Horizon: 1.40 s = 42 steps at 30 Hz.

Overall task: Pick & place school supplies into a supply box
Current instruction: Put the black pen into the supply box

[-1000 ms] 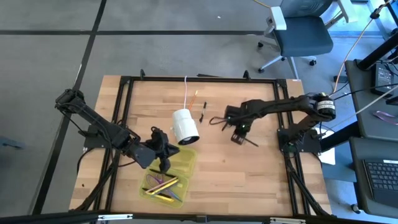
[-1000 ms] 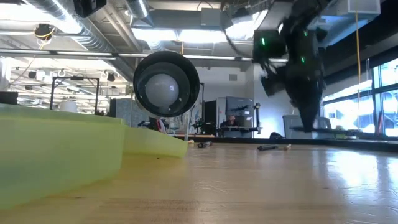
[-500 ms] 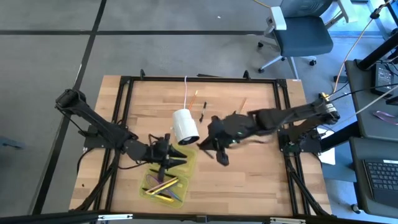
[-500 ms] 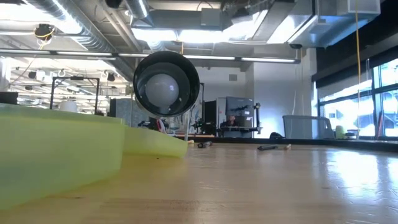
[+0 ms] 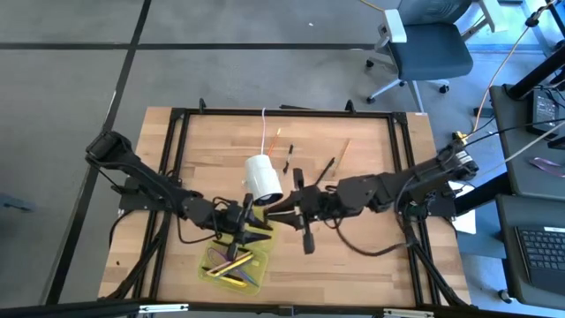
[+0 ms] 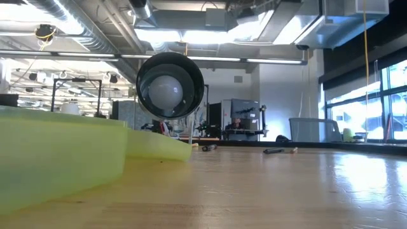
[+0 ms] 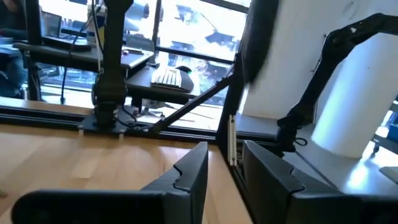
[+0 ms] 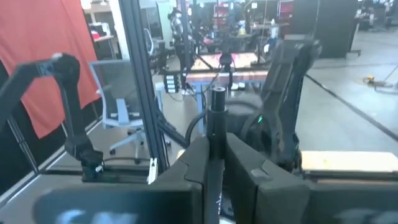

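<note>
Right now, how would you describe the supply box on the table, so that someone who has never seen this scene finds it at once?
Look at the wooden table from above and go to its near edge, left of centre, just below the white cylinder. There lies the supply box, a flat yellow-green translucent case, open, with pens and pencils inside. Nothing else on the table has this colour.

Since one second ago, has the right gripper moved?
Yes. The right gripper has crossed the table toward the white cylinder and now sits just beside it.
</note>
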Each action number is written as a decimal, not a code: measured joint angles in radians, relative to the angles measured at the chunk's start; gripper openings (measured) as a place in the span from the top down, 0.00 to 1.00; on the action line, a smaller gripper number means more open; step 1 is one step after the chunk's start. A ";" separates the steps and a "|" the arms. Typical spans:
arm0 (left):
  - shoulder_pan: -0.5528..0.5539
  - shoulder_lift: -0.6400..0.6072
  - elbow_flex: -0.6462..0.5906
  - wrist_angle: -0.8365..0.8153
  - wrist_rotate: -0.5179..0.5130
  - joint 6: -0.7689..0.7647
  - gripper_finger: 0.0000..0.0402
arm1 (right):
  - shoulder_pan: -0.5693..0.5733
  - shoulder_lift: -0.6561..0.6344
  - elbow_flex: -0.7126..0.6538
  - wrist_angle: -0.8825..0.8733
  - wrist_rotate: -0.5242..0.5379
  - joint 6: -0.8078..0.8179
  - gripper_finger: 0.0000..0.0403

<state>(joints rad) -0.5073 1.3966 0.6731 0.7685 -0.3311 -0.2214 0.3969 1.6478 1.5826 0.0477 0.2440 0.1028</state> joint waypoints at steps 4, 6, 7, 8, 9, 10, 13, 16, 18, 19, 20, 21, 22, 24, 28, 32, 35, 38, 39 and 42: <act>0.002 0.001 0.000 0.001 0.014 0.000 0.77 | 0.000 0.038 0.000 0.009 0.000 0.041 0.90; 0.002 0.001 0.000 0.012 0.020 0.000 0.76 | 0.000 0.052 -0.001 0.012 0.000 0.046 0.90; 0.002 0.002 0.000 0.016 0.027 0.000 0.76 | 0.000 0.057 -0.001 0.016 0.000 0.046 0.90; 0.002 0.002 0.000 0.020 0.040 0.000 0.76 | 0.000 0.061 0.000 0.019 0.000 0.045 0.90; 0.002 0.002 0.000 0.021 0.049 0.000 0.77 | 0.000 0.063 0.000 0.020 0.000 0.042 0.90; 0.002 0.002 -0.001 0.023 0.056 0.000 0.77 | 0.000 0.066 0.000 0.016 0.000 0.034 0.90; 0.002 -0.001 0.001 0.046 0.064 -0.004 0.78 | 0.000 0.078 -0.002 -0.008 0.000 0.010 0.90; 0.000 -0.001 0.001 0.048 0.065 -0.004 0.78 | 0.000 0.075 -0.003 -0.001 0.000 0.001 0.90; -0.001 -0.008 0.001 0.053 0.065 -0.003 0.78 | 0.000 0.073 -0.001 -0.003 0.000 0.016 0.90; -0.001 -0.010 0.001 0.062 0.065 -0.003 0.78 | 0.000 0.073 -0.001 -0.014 -0.001 0.019 0.90; -0.001 -0.012 0.001 0.070 0.064 -0.003 0.78 | 0.000 0.074 -0.001 -0.026 -0.001 0.021 0.90; -0.001 -0.012 0.001 0.081 0.064 -0.003 0.79 | 0.000 0.074 -0.001 -0.036 -0.001 0.023 0.90; -0.001 -0.013 0.001 0.097 0.064 -0.003 0.79 | 0.000 0.074 -0.001 -0.045 -0.001 0.025 0.90; -0.001 -0.018 0.001 0.113 0.063 -0.002 0.80 | 0.001 0.074 -0.001 -0.055 -0.001 0.028 0.90; 0.001 -0.020 0.001 0.120 0.056 0.011 0.85 | 0.001 0.074 -0.001 -0.063 -0.002 0.029 0.90; 0.000 -0.020 0.001 0.126 0.056 0.045 0.92 | 0.000 0.073 0.000 -0.073 -0.003 0.033 0.90; 0.000 -0.020 0.001 0.126 0.058 0.051 0.94 | 0.000 0.073 0.000 -0.078 -0.026 0.025 0.89; 0.000 -0.020 0.000 0.126 0.062 0.045 0.94 | -0.001 0.073 0.000 -0.084 -0.050 -0.002 0.85; 0.000 -0.020 0.000 0.126 0.065 0.041 0.94 | -0.001 0.073 0.000 -0.093 -0.054 -0.007 0.83; 0.001 -0.032 0.000 0.119 0.063 0.037 0.94 | 0.000 0.071 0.000 -0.174 -0.066 0.017 0.74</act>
<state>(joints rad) -0.5067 1.3649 0.6736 0.8877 -0.2681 -0.1843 0.3969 1.7192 1.5822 -0.1264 0.1782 0.1200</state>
